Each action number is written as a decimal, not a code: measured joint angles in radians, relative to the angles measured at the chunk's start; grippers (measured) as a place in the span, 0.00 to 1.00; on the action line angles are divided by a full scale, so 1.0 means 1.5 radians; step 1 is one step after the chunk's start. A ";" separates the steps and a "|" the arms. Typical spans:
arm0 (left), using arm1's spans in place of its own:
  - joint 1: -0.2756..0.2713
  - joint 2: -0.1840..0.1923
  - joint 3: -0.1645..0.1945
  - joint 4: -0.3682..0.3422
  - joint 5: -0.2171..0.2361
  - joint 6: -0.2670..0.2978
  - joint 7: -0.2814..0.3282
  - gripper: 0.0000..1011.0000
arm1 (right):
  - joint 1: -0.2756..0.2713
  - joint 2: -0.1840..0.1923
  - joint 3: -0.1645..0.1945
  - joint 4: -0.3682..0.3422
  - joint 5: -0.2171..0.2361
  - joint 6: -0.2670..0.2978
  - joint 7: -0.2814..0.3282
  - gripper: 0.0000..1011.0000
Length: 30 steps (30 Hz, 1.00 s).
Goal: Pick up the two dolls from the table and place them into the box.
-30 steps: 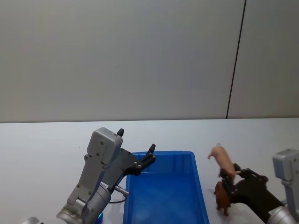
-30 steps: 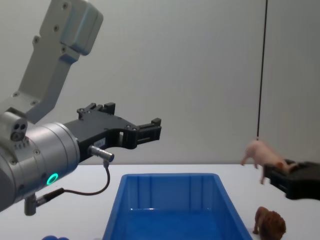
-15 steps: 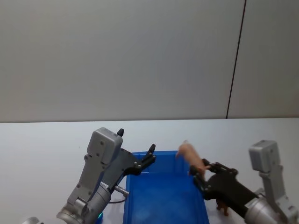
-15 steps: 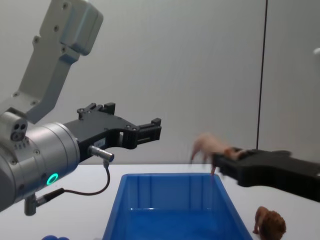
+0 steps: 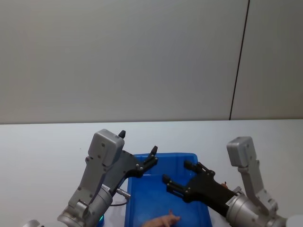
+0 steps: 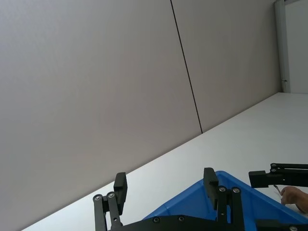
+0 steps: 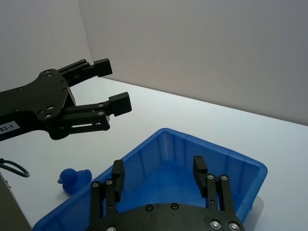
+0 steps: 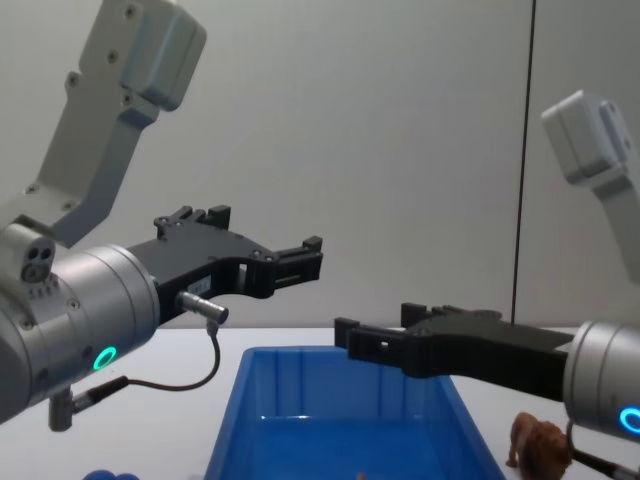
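Head view: I see the right gripper hanging over the box with its fingers spread wide and nothing between them. The pig lies on the box floor below it, so one doll is already in. The left gripper, also spread and empty, is poised at the box's left rim above the table.

Left wrist view: the left gripper has its fingers well apart, the box is beyond them, and the lion is farther off.

Right wrist view: the right gripper points about level over the box. The left gripper opposite carries the only writing I can read, "83-1". A small blue toy sits on the table beside the box.

Chest view: the lion stands on the table just outside the box's right wall, beneath the right arm. It lies behind and below the right gripper, whose tips point away from it towards the left. The left gripper is across the box and well apart from the lion. I judge the right arm the nearer; it must draw back and turn rightward. I cannot settle the lion's long axis.
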 joint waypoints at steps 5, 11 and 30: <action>0.000 0.000 0.000 0.000 0.000 0.000 0.000 0.99 | 0.003 -0.002 -0.001 0.003 0.003 0.005 -0.006 0.95; 0.000 0.000 0.000 0.000 0.000 0.000 0.000 0.99 | -0.004 0.002 0.000 -0.009 0.007 0.012 -0.029 0.99; 0.000 0.000 0.000 0.000 0.000 0.000 0.000 0.99 | -0.084 0.056 0.018 -0.124 0.002 0.044 -0.149 0.99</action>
